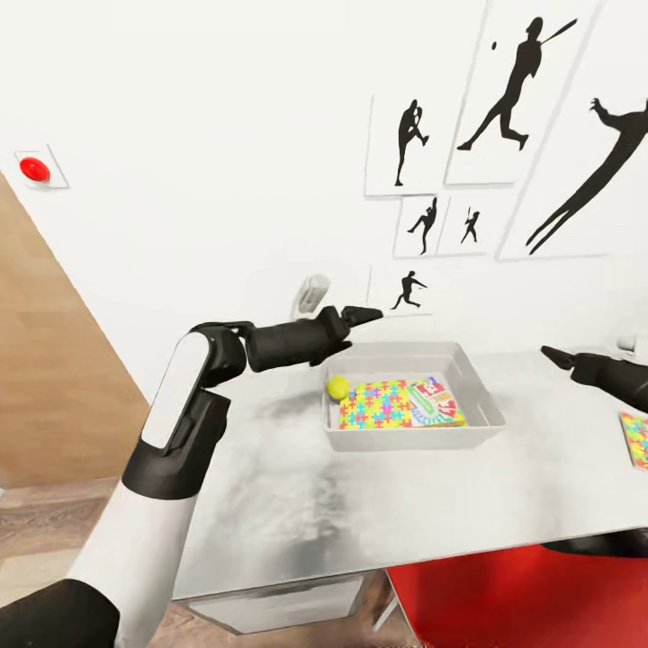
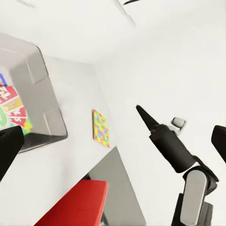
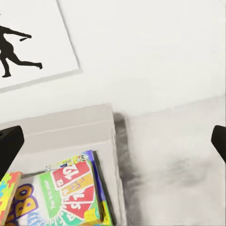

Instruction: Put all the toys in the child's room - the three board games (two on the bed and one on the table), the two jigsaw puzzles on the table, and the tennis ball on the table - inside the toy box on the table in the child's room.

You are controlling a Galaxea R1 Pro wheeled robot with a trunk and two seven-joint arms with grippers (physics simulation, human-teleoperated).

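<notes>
Toy box [image 1: 486,396] already holding ball [image 1: 337,387], 1 puzzle [image 1: 385,405], games; remaining puzzle [image 1: 635,438] awaiting pickup; both grippers [image 1: 364,316] [image 1: 560,356] empty, opening unclear.

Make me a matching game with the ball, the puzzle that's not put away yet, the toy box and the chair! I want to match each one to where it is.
Things:
1. tennis ball
2. loose jigsaw puzzle
3. toy box
4. red chair

Places:
A. flat on the table, apart from the toy box, near the right arm
B. under the table's front edge
C. inside the toy box, in its left corner
D. on the table, near the wall

Pairs: 1-C, 2-A, 3-D, 4-B
</notes>
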